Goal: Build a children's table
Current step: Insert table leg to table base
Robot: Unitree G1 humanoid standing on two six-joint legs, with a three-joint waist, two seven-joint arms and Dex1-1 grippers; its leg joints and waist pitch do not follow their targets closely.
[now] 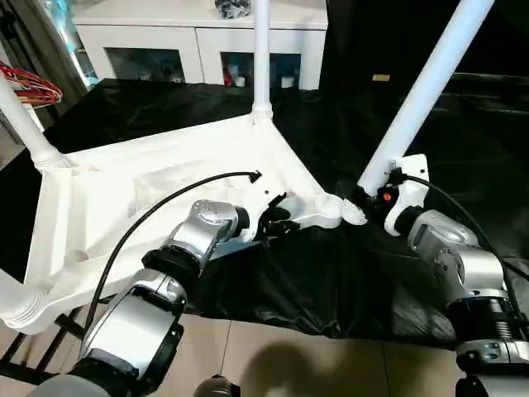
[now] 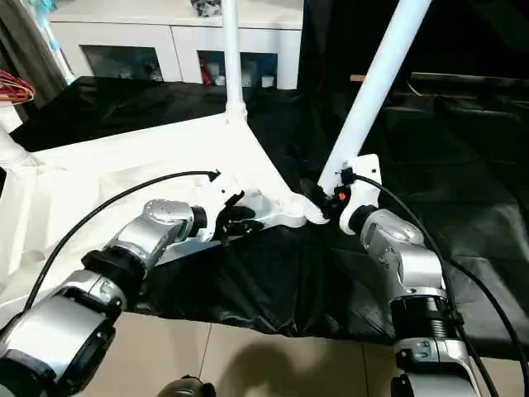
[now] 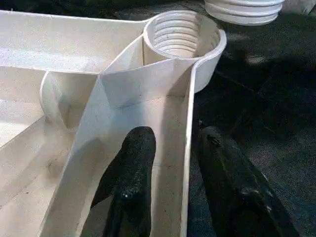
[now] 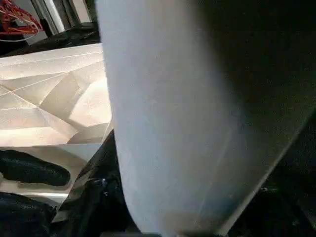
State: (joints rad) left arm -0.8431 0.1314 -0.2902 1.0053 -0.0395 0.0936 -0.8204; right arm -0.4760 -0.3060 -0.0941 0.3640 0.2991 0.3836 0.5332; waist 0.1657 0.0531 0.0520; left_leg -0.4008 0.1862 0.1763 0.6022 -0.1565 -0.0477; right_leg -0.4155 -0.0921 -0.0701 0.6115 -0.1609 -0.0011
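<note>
Left pincer [image 3: 170, 163] is straddling the upturned white ribbed plastic tabletop's [image 1: 107, 207] rim, not yet clenched; right pincer [image 1: 372, 194] is grasping the long white cylindrical leg [image 1: 421, 95]. You're wanting the rim pinned first, then the leg's threaded end square over the empty ribbed corner socket [image 3: 181, 34].

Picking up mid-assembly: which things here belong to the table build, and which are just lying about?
Job:
- tabletop, upside down
- three fitted legs
- loose leg in right gripper
- empty corner socket
- left gripper straddling the rim

Lying about:
- white cabinet
- red wire bundle
- black cloth
</note>
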